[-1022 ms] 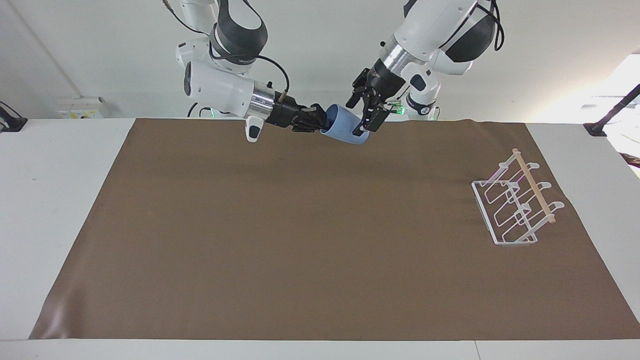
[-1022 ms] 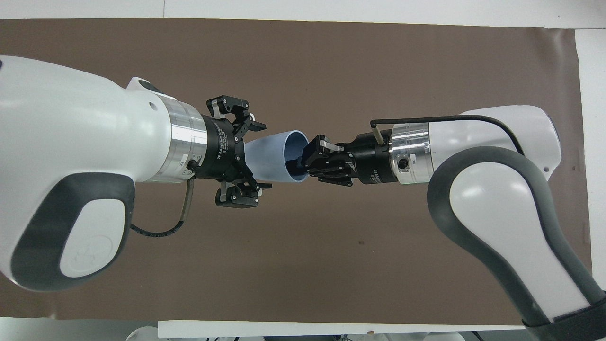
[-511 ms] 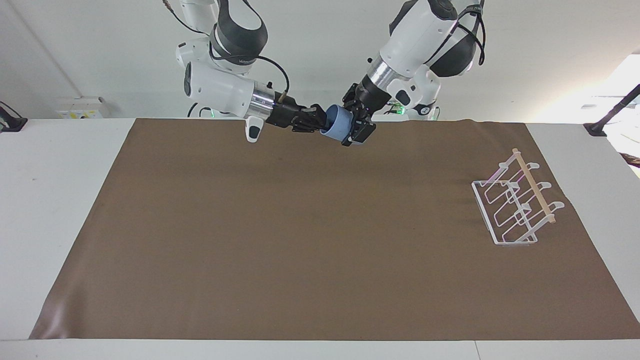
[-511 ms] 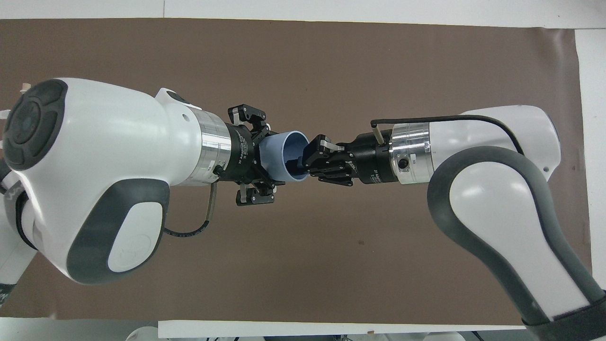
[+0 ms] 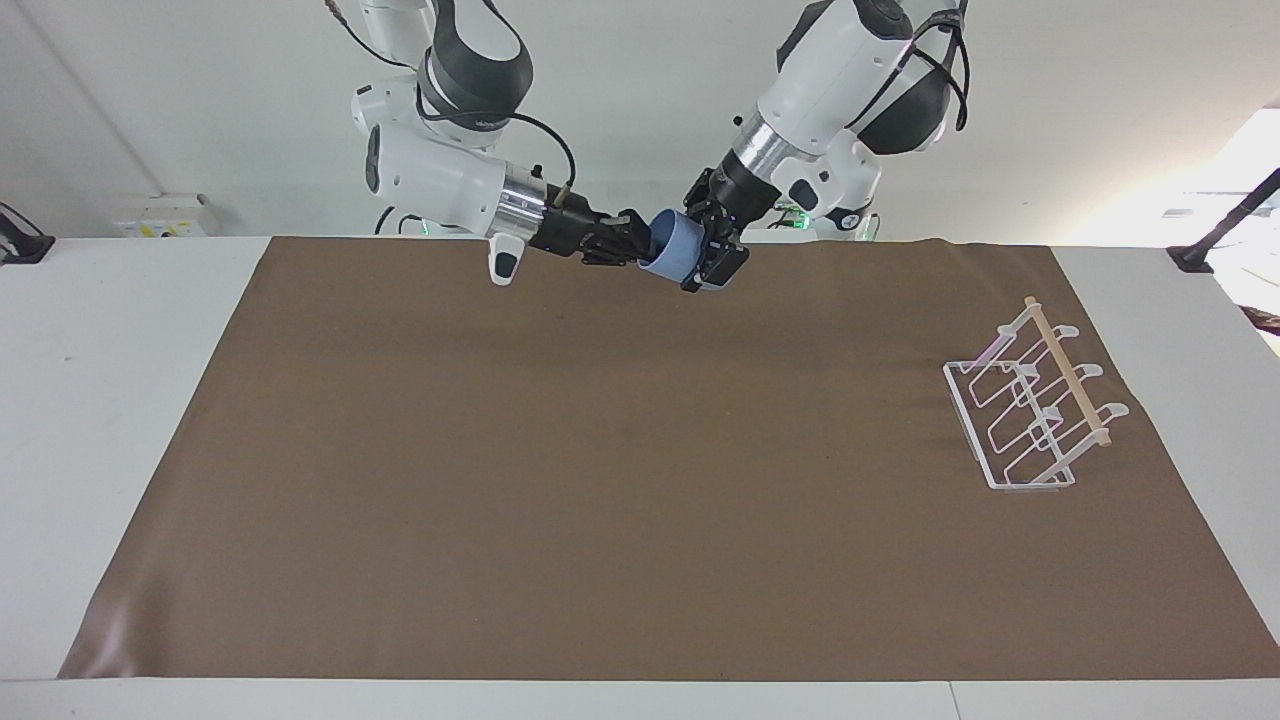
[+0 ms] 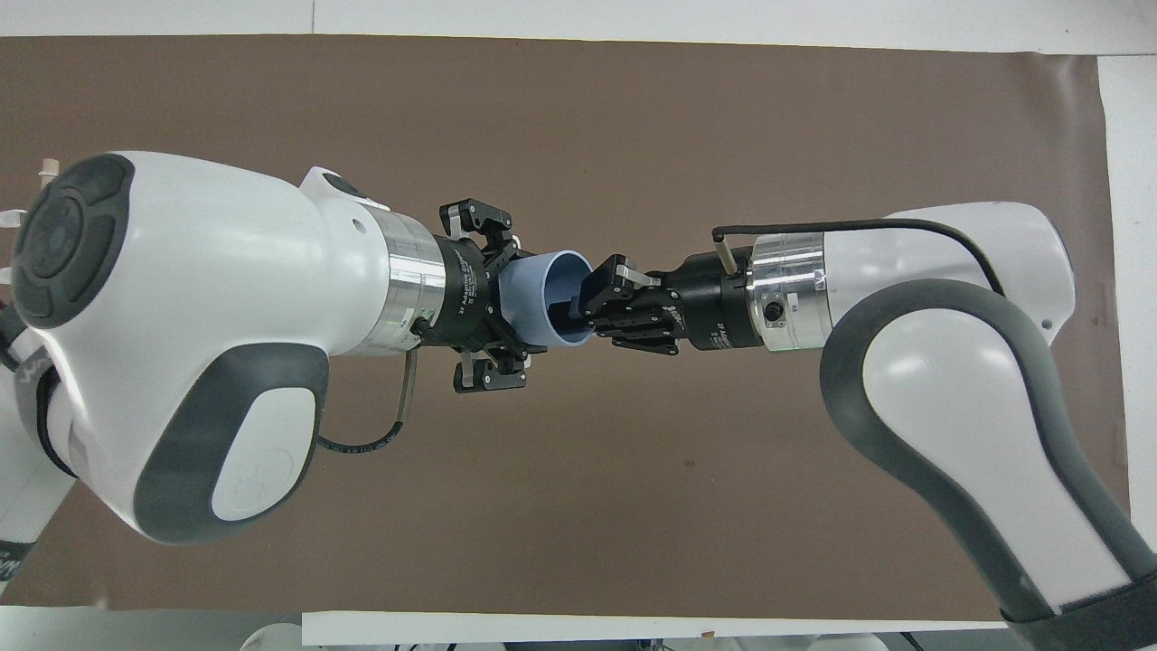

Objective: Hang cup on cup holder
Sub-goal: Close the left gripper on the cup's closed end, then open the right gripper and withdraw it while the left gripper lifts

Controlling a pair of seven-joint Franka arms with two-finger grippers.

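Note:
The light blue cup point(image 5: 672, 250) is held in the air on its side, over the middle of the brown mat. My right gripper point(image 5: 632, 240) is shut on the cup's rim, one finger inside the mouth point(image 6: 578, 303). My left gripper point(image 5: 712, 258) is closed on the cup, and its fingers straddle the cup's base point(image 6: 515, 303). The cup point(image 6: 529, 294) lies between the two grippers. The white wire cup holder point(image 5: 1030, 415) with its wooden rod stands on the mat toward the left arm's end. In the overhead view the left arm hides most of it.
A brown mat point(image 5: 600, 450) covers most of the white table point(image 5: 110, 400). Both arms reach slanting down over the mat's middle.
My left gripper has moved in from beside the cup's base, so its fingers now straddle the base. The right gripper and cup have barely moved.

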